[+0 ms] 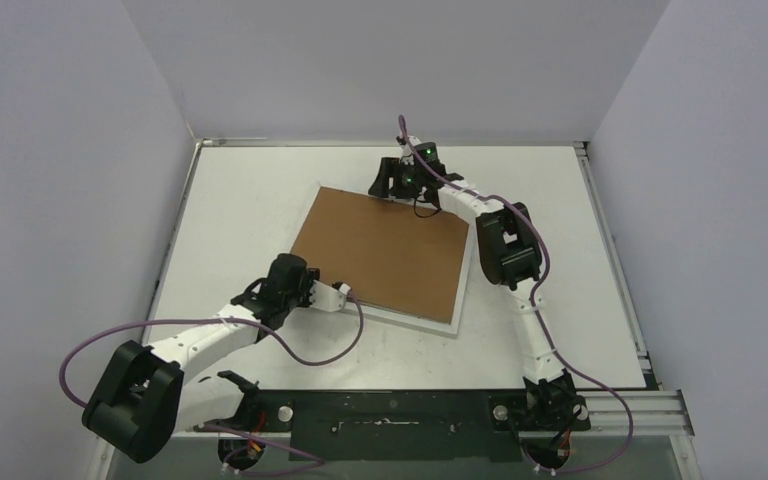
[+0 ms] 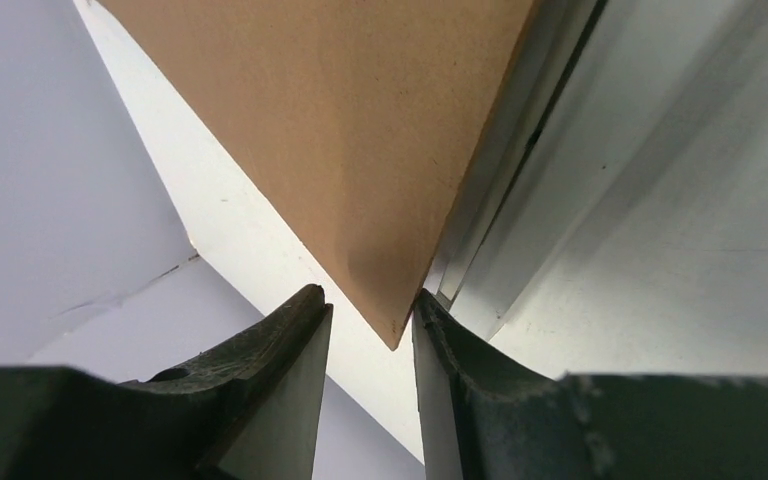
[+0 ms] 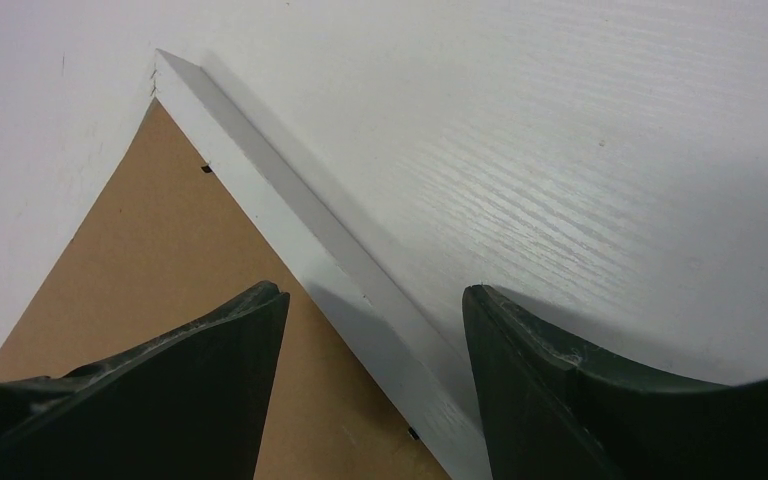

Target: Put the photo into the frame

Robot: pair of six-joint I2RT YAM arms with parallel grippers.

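Frame (image 1: 420, 321) lies back-up mid-table (image 1: 250, 200), turned at an angle, with the brown backing board (image 1: 385, 250) on its back. Only a thin white rim shows along the near and right sides. Photo is not visible in any view; likely under the board, but cannot tell.

Left gripper (image 1: 343, 293) sits at the board's near-left corner. In the wrist view the corner tip pokes between its narrow jaws. One finger (image 2: 440, 330) is at the board edge, the other stands just clear, so there is no firm pinch. It looks placed to catch or nudge that corner.

Right gripper (image 1: 392, 185) is at the far edge, jaws wide and holding nothing. They straddle the white rail, one finger (image 3: 220, 340) over the board, the other over bare table. Probably there to steady the frame or line the board up in its recess.

Left arm runs low from its near-left elbow, forearm reaching forward-right, fingers slanting down toward the table. Right arm stretches far forward, elbow raised beside the frame's right edge, wrist bent left and tipped down onto the far edge.
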